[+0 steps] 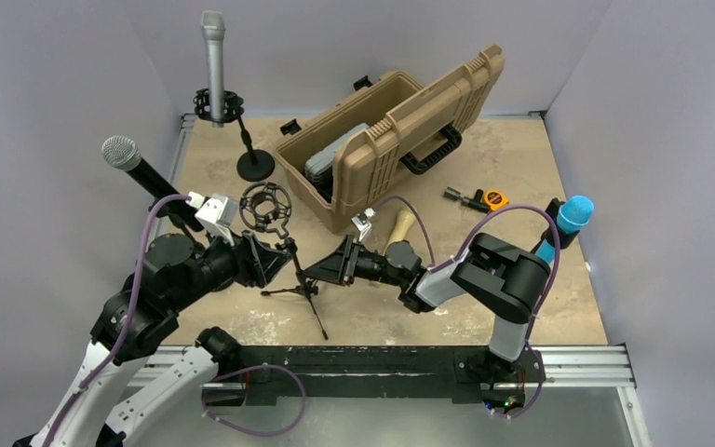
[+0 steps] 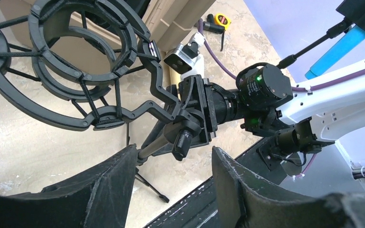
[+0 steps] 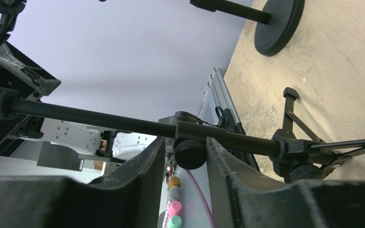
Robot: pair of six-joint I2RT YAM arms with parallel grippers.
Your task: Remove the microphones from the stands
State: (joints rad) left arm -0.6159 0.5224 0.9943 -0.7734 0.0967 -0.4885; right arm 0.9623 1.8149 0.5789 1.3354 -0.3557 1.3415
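A black tripod stand point(image 1: 303, 284) stands at centre with an empty round shock mount point(image 1: 265, 207) on top; the mount also shows in the left wrist view point(image 2: 76, 71). My left gripper point(image 1: 275, 261) is open and empty beside the stand's pole point(image 2: 154, 142), just below the mount point(image 2: 173, 159). My right gripper point(image 1: 324, 270) is shut on the stand's pole at its clamp knob point(image 3: 190, 153). A black microphone with a silver head point(image 1: 135, 166) sticks up-left from behind my left wrist; its lower end is hidden.
A silver microphone point(image 1: 214, 56) sits in a mount on a round-base stand point(image 1: 255, 166) at the back left. An open tan case point(image 1: 400, 140) lies behind. A blue microphone point(image 1: 573, 216) stands at right. A tape measure point(image 1: 493, 198) lies near the case.
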